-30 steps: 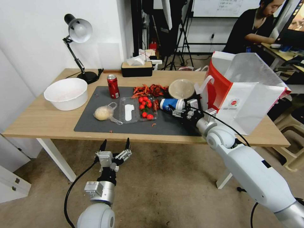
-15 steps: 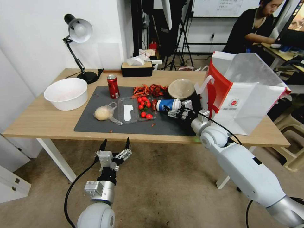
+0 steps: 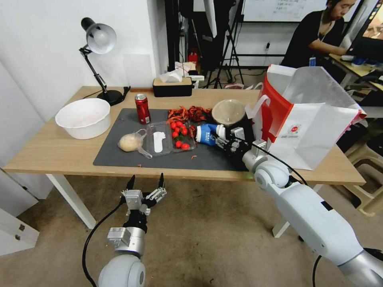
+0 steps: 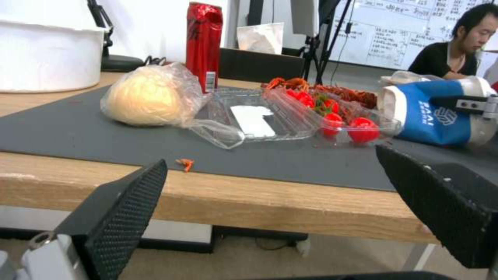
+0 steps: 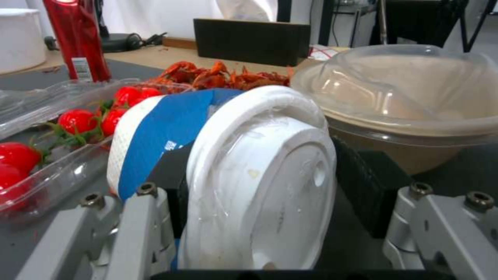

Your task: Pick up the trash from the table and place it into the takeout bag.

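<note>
- Blue-and-white cup (image 3: 206,133) on its side on the dark mat (image 3: 119,153) of the table (image 3: 48,153), lid end toward the takeout bag (image 3: 303,119), butted against the clear tray of cherry tomatoes (image 3: 178,135).
- Straddled at the lid end by the right gripper (image 3: 223,140); fingers (image 5: 171,175) beside the lid (image 5: 264,194), apparently closed on it.
- Risk, as a judgement: round, crushable lid slipping or popping off on lifting; tray nudged too.
- Right arm stretched low over the table edge, wrist roughly level.
- Left gripper (image 3: 144,184) parked below the table edge, spread wide, empty.
</note>
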### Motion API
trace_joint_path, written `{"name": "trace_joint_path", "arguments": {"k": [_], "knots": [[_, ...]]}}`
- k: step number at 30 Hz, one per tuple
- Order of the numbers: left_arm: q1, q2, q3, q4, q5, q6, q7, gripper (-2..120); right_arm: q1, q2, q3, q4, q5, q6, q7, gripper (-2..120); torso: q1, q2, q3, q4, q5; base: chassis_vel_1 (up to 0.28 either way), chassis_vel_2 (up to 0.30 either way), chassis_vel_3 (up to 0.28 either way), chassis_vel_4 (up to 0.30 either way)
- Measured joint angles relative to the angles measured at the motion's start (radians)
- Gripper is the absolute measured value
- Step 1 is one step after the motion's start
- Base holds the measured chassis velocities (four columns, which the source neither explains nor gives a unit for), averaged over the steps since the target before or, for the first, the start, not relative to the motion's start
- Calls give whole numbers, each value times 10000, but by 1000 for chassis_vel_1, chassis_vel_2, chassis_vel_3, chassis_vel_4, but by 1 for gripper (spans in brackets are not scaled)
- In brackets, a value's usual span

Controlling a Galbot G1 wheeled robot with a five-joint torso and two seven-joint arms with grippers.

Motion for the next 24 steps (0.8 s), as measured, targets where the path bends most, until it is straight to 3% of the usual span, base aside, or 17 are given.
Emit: {"name": "trace_joint_path", "arguments": {"k": [12,20,24], "knots": [[-4,0,93,16,47,-37,40,100,-500,-261,746,1204,625,302,75,56,-3,0,0,0,0,0,0,0,0],[1,0,137,19,87,-37,78,100,-556,-331,1287,2312,2156,1145,-604,56,-2,0,0,0,0,0,0,0,0],[38,0,146,-13,113,-44,95,100,-139,-371,2243,3352,3043,1215,-355,56,-2,0,0,2,1,0,0,0,0]]}}
